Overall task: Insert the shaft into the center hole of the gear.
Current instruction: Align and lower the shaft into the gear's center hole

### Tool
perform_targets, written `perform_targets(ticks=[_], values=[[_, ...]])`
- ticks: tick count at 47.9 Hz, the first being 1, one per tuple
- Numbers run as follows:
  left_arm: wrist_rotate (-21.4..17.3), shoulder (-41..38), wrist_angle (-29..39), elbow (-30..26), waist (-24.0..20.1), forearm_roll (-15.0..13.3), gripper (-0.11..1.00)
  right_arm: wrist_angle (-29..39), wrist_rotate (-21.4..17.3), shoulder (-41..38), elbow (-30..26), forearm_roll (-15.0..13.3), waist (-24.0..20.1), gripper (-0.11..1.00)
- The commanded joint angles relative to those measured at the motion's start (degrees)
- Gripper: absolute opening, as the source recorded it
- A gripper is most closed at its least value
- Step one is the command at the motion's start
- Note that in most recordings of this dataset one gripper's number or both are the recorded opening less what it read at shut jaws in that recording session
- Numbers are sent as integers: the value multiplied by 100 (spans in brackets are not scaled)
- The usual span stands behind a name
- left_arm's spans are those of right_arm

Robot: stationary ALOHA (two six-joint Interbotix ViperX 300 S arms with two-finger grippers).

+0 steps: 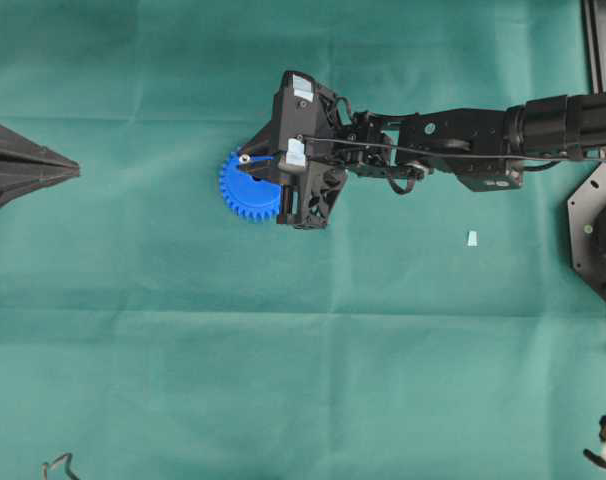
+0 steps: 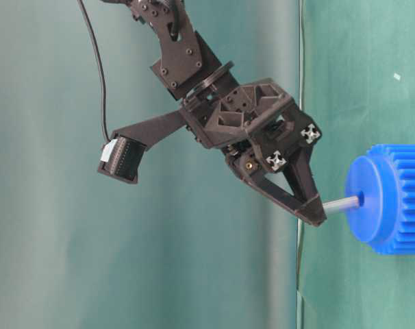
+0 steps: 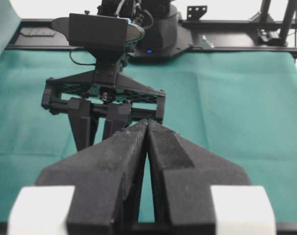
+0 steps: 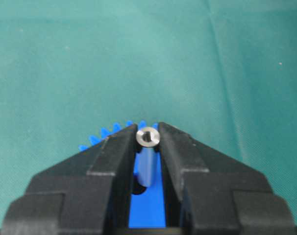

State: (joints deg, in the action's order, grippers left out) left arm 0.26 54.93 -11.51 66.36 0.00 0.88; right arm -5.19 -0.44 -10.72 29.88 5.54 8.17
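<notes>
Shaft (image 2: 342,204) axis somewhat off perpendicular to gear (image 2: 392,199) face, tip at center hole (image 2: 360,200).

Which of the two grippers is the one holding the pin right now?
The right gripper: it pinches the pin over the blue gear. The left gripper is shut on nothing.

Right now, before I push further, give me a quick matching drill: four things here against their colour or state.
Things:
1. shaft
2. gear
3. left pincer
4. right pincer

States:
A. bright blue, toothed
B. shut, holding nothing
C. silver-grey, tip at the center hole
D. shut on the shaft

Pairs: 1-C, 2-A, 3-B, 4-D
</notes>
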Motion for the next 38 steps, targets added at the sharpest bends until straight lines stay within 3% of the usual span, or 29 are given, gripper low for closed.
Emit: perform_targets(ticks=[1, 38], values=[[9, -44, -26, -141, 18, 18, 0, -9, -9, 79, -62, 9, 0, 17], [9, -44, -35, -141, 9, 18, 0, -132, -9, 422, 0, 9, -105, 17]])
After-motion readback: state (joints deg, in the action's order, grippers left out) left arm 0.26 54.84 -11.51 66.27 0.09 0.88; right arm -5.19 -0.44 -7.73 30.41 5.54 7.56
